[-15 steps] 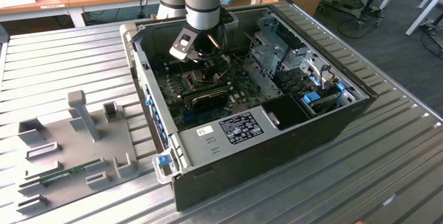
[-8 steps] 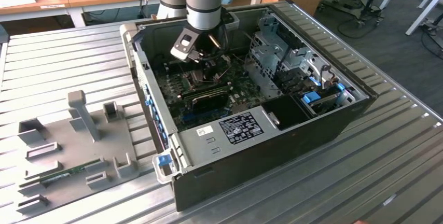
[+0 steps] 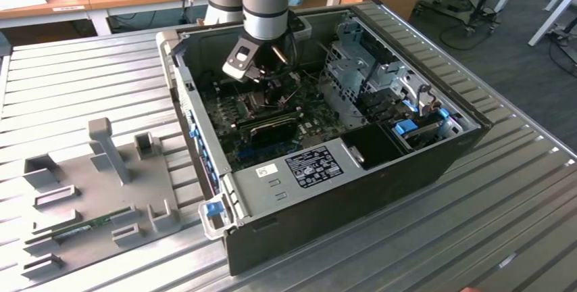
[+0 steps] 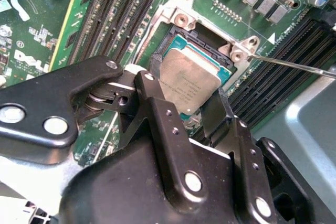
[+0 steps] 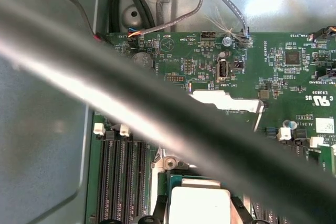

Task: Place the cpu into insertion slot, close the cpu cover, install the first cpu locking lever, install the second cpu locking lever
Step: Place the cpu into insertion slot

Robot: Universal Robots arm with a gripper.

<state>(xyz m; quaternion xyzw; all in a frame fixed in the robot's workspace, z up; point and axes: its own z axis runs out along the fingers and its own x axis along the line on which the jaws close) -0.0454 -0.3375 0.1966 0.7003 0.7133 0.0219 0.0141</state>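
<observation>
The tool [image 4: 185, 109] grips the cpu [image 4: 190, 77], one black finger [image 4: 155, 98] pressed against each of two opposite edges. The cpu hangs tilted directly over the insertion slot [image 4: 178, 30], inside an open computer case [image 3: 379, 190] on the bench [image 3: 81, 69].

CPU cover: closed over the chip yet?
No; in the second wrist view the cpu shows a bare face, no frame plate on it.

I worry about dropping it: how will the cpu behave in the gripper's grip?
The cpu looks like a thin rigid plate, so likely stiff and light. Its smooth metal face and thin edges, pinched by the gripper, may slip. Flat and square, it should not roll.
</observation>
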